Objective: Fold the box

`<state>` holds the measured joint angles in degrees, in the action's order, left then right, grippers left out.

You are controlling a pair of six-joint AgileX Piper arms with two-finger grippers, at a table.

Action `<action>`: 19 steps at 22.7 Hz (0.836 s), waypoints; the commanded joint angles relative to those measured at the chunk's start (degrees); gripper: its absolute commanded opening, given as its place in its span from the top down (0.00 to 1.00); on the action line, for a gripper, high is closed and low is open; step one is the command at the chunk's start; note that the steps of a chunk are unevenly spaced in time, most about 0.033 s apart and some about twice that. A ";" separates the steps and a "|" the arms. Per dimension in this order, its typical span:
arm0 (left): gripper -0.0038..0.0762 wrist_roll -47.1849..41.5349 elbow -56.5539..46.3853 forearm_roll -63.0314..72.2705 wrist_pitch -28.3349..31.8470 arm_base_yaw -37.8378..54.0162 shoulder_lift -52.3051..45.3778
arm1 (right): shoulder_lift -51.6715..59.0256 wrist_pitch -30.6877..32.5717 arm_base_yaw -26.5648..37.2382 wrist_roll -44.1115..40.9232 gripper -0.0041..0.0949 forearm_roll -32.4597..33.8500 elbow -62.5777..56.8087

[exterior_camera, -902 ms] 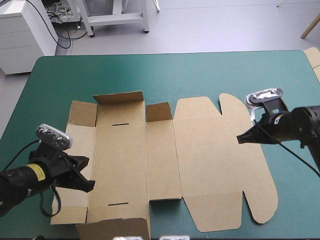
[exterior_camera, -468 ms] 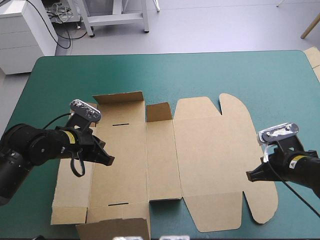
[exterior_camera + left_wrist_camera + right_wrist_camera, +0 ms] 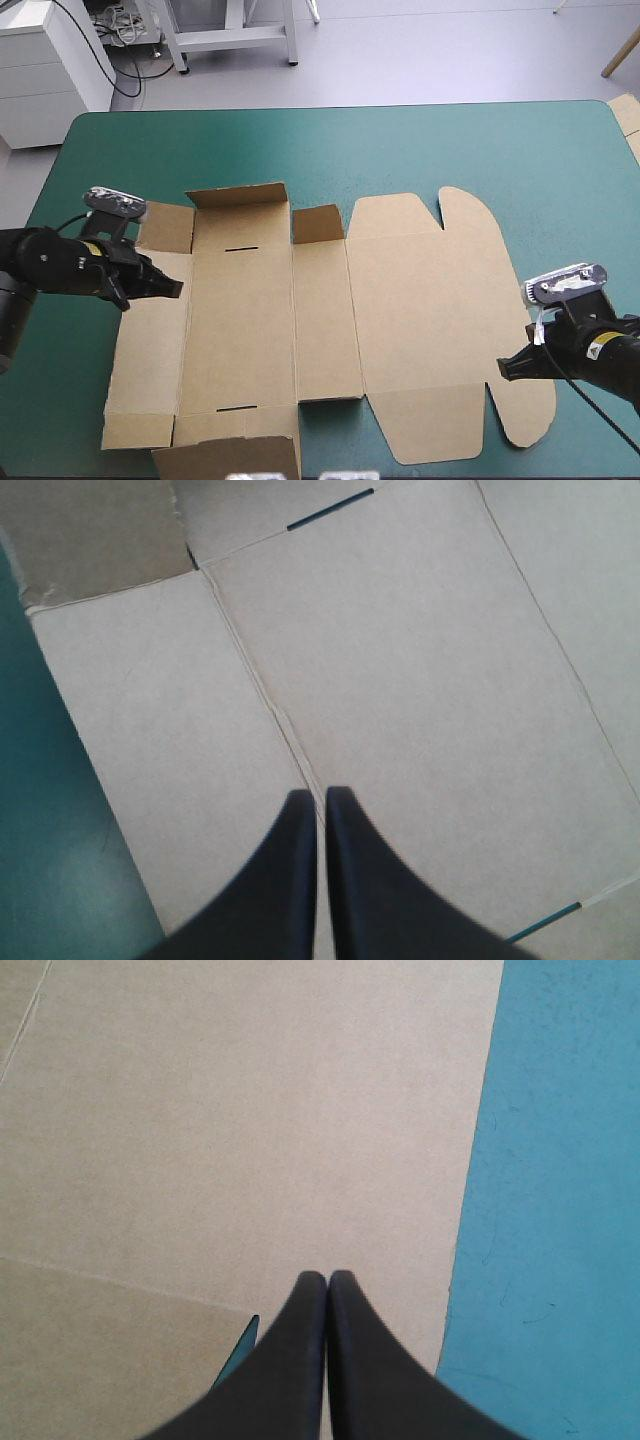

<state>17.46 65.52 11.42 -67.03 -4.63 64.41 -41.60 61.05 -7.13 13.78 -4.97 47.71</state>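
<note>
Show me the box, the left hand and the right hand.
box (image 3: 420, 300), high view, on its flat wide panel.
left hand (image 3: 172, 290), high view, at its shut fingertips.
right hand (image 3: 506, 367), high view, at its shut fingertips.

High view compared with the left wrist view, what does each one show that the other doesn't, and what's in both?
Only the high view shows the whole box lying mostly flat on the teal-green cover, its rounded lid flaps, and the right gripper at its right edge. Only the left wrist view shows the left gripper with fingers shut, lined up with a crease between two panels. Both show brown board, two narrow slots and cover beside the box's left edge.
</note>
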 commanded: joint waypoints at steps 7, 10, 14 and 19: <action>0.93 24.42 1.80 34.84 -6.02 37.62 0.08 | 0.15 -3.74 0.62 1.02 0.98 0.03 1.39; 0.93 22.50 1.80 38.66 -6.02 49.24 2.93 | 0.15 -3.74 0.62 1.02 0.98 0.03 1.39; 0.93 20.89 1.80 43.31 -6.02 58.29 6.57 | 0.15 -3.84 0.62 1.18 0.98 0.03 1.39; 0.94 20.89 1.80 37.68 -4.03 58.76 6.57 | 0.15 -6.00 0.62 1.45 0.98 0.03 1.39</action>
<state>38.79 65.58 48.22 -70.30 54.01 72.31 -41.60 59.37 -7.13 14.62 -4.80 47.65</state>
